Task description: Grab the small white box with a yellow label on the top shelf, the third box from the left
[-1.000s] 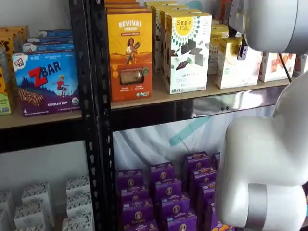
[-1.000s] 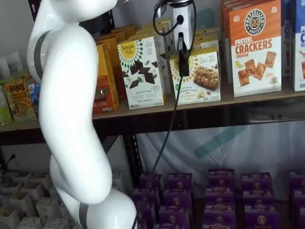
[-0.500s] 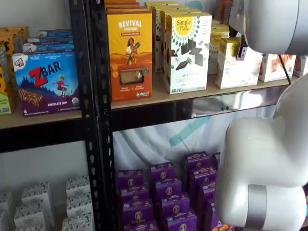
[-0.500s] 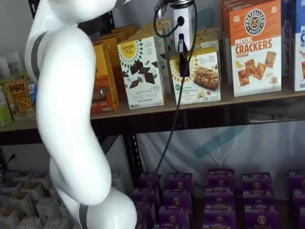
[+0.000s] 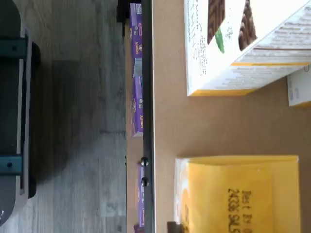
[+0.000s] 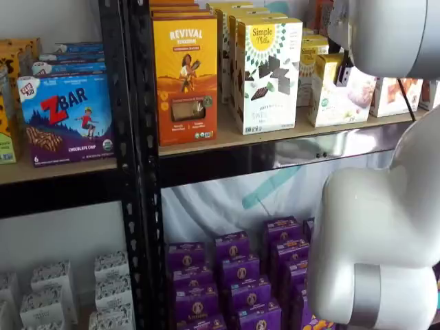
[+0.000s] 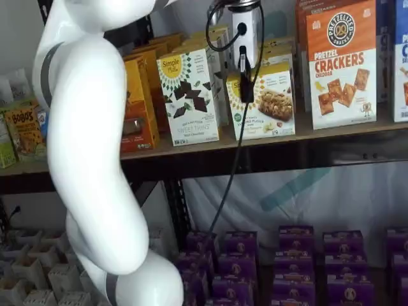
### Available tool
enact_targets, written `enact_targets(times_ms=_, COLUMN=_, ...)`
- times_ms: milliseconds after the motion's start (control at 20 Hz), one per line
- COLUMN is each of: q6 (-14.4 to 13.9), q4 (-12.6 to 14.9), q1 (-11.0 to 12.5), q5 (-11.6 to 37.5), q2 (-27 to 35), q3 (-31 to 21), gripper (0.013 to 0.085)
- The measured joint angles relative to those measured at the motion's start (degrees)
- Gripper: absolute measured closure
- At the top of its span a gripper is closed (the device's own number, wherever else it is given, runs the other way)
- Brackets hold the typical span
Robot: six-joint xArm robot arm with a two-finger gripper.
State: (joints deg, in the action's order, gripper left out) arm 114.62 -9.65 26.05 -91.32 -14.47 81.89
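The small white box (image 7: 273,105) (image 6: 338,102) stands on the top shelf (image 7: 331,132) (image 6: 275,137), slightly tilted, its cookie pictures facing out. My gripper (image 7: 246,94) (image 6: 346,75) hangs over it from above. One black finger lies against the box's front face and the other is hidden behind it, so the fingers are shut on the box. In the wrist view the box's yellow top (image 5: 238,194) fills one corner, with the tan shelf board (image 5: 167,121) beside it.
A taller white carton with chocolate squares (image 7: 189,95) (image 6: 267,75) (image 5: 243,43) stands beside the box, then orange cartons (image 6: 184,75). A pretzel cracker carton (image 7: 341,64) is on the other side. Purple boxes (image 7: 293,255) fill the lower shelf. My white arm (image 7: 89,159) blocks much of the view.
The fingers have closed in on the small white box, which has tipped a little and now shows more of its front face in a shelf view. The arm has barely moved.
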Motion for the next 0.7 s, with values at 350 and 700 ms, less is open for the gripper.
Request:
enact_targets(times_ms=350, q6=0.2, q4=0.0, q1=0.3, q5=-0.3, q2=0.1, q3=0.2, gripper=0.061)
enact_targets(times_ms=700, q6=-0.3, q4=0.3, q1=0.0, q5=-3.8, q2=-0.3, q3=1.4, gripper=0.065)
